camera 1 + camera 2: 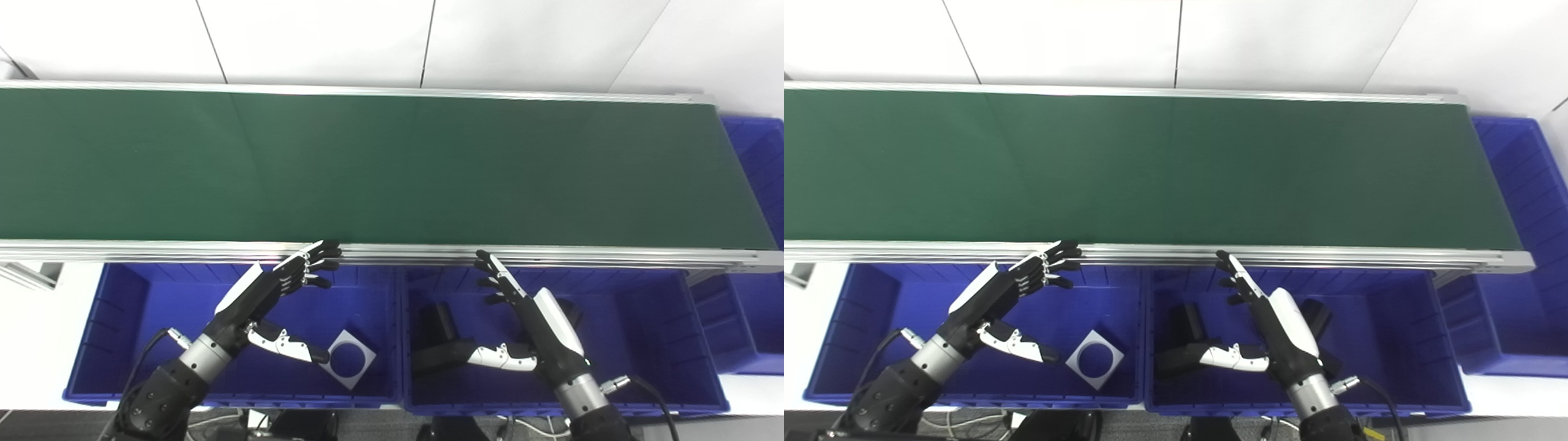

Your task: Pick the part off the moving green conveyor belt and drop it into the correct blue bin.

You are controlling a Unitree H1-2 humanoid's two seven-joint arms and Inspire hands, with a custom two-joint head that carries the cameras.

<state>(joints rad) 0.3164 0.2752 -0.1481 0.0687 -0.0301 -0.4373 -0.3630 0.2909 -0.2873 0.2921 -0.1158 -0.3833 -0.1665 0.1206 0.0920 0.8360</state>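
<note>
The green conveyor belt [380, 165] runs across the view and carries no part. My left hand [269, 300] is open and empty, held over the left blue bin [98, 343] with its fingertips near the belt's front rail. My right hand [533, 324] is open and empty over the middle blue bin [661, 343], fingers also near the rail. A grey square plate with a round hole [350, 358] lies in the left bin. Black parts [438, 343] lie in the middle bin, partly hidden by my right hand.
A third blue bin [759, 257] stands at the belt's right end. The aluminium front rail [398, 251] runs just above the bins. A white wall is behind the belt. Cables hang below the bins.
</note>
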